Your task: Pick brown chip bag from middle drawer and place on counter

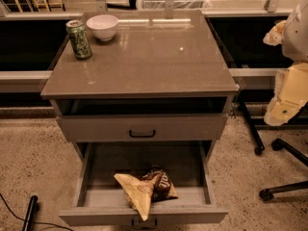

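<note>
The brown chip bag (147, 189) lies crumpled in the open middle drawer (190, 196), near its front edge, with a pale tan corner hanging over the drawer front. The dark brown face with white lettering points to the right. The counter (154, 61) is the glossy grey-brown top of the cabinet above. My gripper (284, 110) hangs at the far right of the view, beside the cabinet above the height of the counter. It is well away from the bag and nothing shows in it.
A green can (79, 39) and a white bowl (102, 27) stand at the counter's back left corner. The upper drawer front with a black handle (142, 134) is slightly pulled out. Chair legs with castors (281, 167) stand on the floor at right. A black object (30, 211) lies bottom left.
</note>
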`<act>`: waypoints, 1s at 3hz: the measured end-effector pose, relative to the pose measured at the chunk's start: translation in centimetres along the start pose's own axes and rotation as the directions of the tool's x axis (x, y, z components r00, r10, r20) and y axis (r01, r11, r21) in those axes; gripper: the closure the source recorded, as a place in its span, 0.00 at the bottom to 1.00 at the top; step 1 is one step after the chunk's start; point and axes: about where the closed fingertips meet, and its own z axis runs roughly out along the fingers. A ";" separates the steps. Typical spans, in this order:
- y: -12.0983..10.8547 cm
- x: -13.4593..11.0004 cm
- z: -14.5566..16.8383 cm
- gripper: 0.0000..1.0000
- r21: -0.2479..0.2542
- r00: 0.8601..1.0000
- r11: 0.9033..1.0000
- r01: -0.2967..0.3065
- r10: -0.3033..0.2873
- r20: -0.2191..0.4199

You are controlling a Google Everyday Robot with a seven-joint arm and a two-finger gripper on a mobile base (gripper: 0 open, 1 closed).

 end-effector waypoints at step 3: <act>6.5 -5.2 11.9 0.00 -0.176 0.966 0.965 0.194 -0.157 0.207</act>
